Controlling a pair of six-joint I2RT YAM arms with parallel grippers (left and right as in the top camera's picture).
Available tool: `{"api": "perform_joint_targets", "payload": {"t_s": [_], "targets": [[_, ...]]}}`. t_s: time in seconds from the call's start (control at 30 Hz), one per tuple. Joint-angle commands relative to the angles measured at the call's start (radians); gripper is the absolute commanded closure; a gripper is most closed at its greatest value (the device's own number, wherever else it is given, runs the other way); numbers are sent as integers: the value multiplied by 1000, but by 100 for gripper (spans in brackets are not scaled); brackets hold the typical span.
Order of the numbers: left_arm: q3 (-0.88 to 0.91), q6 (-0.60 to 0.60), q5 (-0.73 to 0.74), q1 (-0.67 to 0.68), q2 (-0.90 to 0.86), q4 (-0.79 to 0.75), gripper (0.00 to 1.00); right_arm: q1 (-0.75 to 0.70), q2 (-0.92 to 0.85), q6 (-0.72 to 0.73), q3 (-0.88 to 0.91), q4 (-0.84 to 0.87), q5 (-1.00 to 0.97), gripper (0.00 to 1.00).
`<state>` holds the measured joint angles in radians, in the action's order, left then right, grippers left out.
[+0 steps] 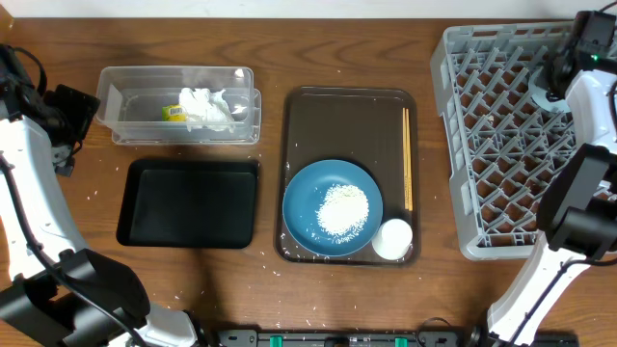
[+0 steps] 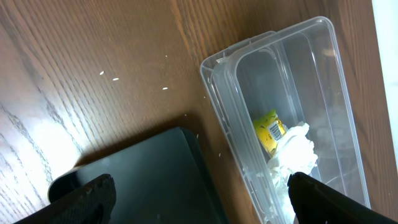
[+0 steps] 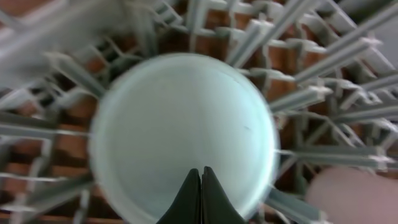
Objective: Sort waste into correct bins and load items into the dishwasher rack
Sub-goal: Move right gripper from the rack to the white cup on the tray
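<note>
The overhead camera looks straight down on the whole table (image 1: 347, 43). The left wrist camera, at its 10 o'clock, looks down from near on the clear box (image 1: 111, 106) (image 2: 311, 81) and black tray (image 1: 188, 202) (image 2: 155, 180). The right wrist camera, at 2 o'clock, faces down, very close and blurred, on a pale round cup (image 3: 180, 130) in the rack (image 1: 501, 125) (image 3: 323, 74).

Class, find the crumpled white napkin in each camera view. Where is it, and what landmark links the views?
Overhead: the napkin sits upper left, inside the clear box.
Left wrist: lower right, beside the yellow wrapper.
Right wrist: not in it.
Shared landmark: the clear box, seen in overhead and left wrist.
</note>
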<state>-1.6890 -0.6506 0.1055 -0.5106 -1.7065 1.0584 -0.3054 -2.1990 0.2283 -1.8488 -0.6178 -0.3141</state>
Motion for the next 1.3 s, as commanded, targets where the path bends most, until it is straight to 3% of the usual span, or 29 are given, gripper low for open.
{"api": "perform_joint_targets", "payload": {"t_s": [0.0, 0.1, 0.2, 0.23, 0.3, 0.37, 0.47, 0.57, 0.63, 0.87, 1.07, 1.27], "targets": [[2, 10, -5, -4, -6, 3, 9, -4, 120, -5, -2, -10, -53, 98], [2, 10, -5, -4, -6, 3, 9, 10, 210, 3, -2, -20, 36, 85], [2, 10, -5, -4, -6, 3, 9, 25, 322, 3, -2, -71, 294, 73], [2, 10, -5, -4, -6, 3, 9, 29, 359, 2, -2, -93, 410, 60], [2, 10, -5, -4, -6, 3, 9, 35, 421, 2, -2, -128, 620, 19], [2, 10, -5, -4, -6, 3, 9, 43, 463, 2, -2, -161, 791, 2], [2, 10, -5, -4, -6, 3, 9, 71, 497, -18, -2, -257, 942, 1], [2, 10, -5, -4, -6, 3, 9, 124, 497, -61, -2, -410, 948, 5], [2, 10, -5, -4, -6, 3, 9, 169, 483, -87, 1, -522, 924, 9], [2, 10, -5, -4, -6, 3, 9, 348, 469, -102, 1, -884, 699, 9], [2, 10, -5, -4, -6, 3, 9, 547, 468, -62, 21, -1036, 535, 6], [2, 10, -5, -4, -6, 3, 9, 748, 468, 64, 126, -1035, 404, 3]]}}
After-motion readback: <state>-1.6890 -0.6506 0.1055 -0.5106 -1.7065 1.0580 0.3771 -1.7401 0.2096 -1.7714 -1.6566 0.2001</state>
